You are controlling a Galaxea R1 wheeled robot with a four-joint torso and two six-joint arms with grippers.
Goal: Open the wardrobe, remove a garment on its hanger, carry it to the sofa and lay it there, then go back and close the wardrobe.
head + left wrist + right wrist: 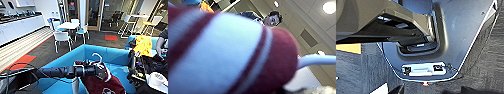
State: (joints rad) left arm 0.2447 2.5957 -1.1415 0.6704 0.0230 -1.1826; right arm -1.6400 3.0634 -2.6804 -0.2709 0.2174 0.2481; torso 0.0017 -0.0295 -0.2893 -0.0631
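Gripping hanger, left end effector holds garment over sofa edge; right's state untellable.

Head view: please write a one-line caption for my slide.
The left arm holds the maroon jacket with its white hanger over the blue sofa.

The white table stands in the middle of the room, with white chairs around it. Left of the table a long white counter runs along the wall. Under the table the floor is dark carpet, with an orange patch to its right. Behind the table there are glass doors in wooden frames, and far to the right of it high stools
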